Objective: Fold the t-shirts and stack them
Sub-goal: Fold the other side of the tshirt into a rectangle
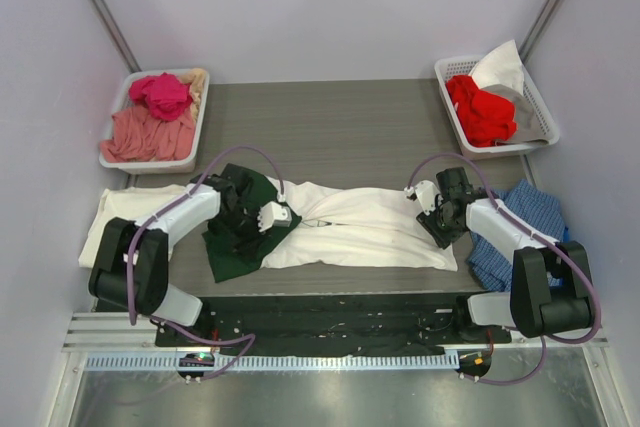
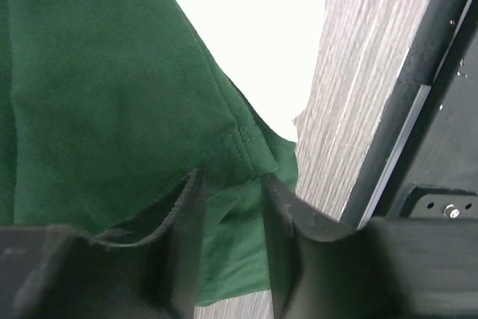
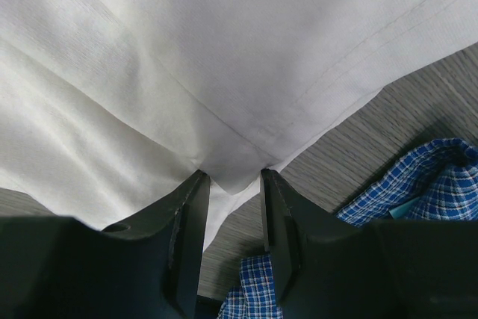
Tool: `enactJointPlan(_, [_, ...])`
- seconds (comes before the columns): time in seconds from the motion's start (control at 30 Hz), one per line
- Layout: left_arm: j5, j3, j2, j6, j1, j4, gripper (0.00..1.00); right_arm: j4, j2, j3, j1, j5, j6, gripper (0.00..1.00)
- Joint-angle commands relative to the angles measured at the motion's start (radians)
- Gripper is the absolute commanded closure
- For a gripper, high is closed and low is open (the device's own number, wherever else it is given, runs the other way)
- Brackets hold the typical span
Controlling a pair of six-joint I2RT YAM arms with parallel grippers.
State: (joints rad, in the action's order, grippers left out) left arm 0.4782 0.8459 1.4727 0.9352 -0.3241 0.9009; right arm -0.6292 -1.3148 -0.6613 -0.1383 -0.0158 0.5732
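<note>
A white t-shirt [image 1: 360, 229] lies spread across the middle of the table. A dark green t-shirt [image 1: 232, 242] lies crumpled at its left end, partly under it. A cream t-shirt [image 1: 120, 209] lies flat at the far left. My left gripper [image 1: 268, 222] is down on the green t-shirt [image 2: 112, 95]; its jaws stand apart with the green hem between the fingertips [image 2: 190, 192]. My right gripper [image 1: 438, 225] is at the white t-shirt's right end. It [image 3: 233, 177] is open, with a corner of the white t-shirt [image 3: 224, 57] lying between its tips.
A blue checked cloth [image 1: 520, 232] lies bunched right of the right gripper, also in the right wrist view [image 3: 426, 184]. A basket [image 1: 112, 157] of pink garments stands back left. A basket [image 1: 545, 112] with red and white garments stands back right. The black base rail [image 1: 330, 312] runs along the near edge.
</note>
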Motion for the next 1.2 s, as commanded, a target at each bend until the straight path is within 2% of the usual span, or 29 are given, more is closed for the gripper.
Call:
enactJointPlan(0.0, [0.011, 0.005, 0.012, -0.018, -0.009, -0.039, 0.67, 0.028, -0.02, 0.009, -0.004, 0.007, 0.001, 0.58])
enactJointPlan(0.13, [0.011, -0.004, 0.015, -0.029, -0.02, -0.048, 0.72, 0.033, -0.021, 0.015, -0.004, 0.008, 0.001, 0.58])
enactJointPlan(0.23, [0.007, -0.011, 0.024, -0.041, -0.029, -0.059, 0.81, 0.033, -0.023, 0.015, -0.006, 0.007, -0.001, 0.58])
enactJointPlan(0.37, [0.0, -0.005, 0.018, -0.058, -0.052, -0.051, 1.0, 0.033, -0.024, 0.017, -0.004, 0.007, 0.001, 0.58])
enactJointPlan(0.73, [-0.001, 0.053, -0.107, -0.119, -0.197, 0.044, 1.0, 0.034, -0.037, 0.02, -0.004, 0.008, -0.004, 0.58])
enactJointPlan(1.17, [-0.016, 0.068, -0.109, -0.2, -0.314, 0.021, 1.0, 0.036, -0.035, 0.023, -0.004, 0.011, -0.004, 0.58])
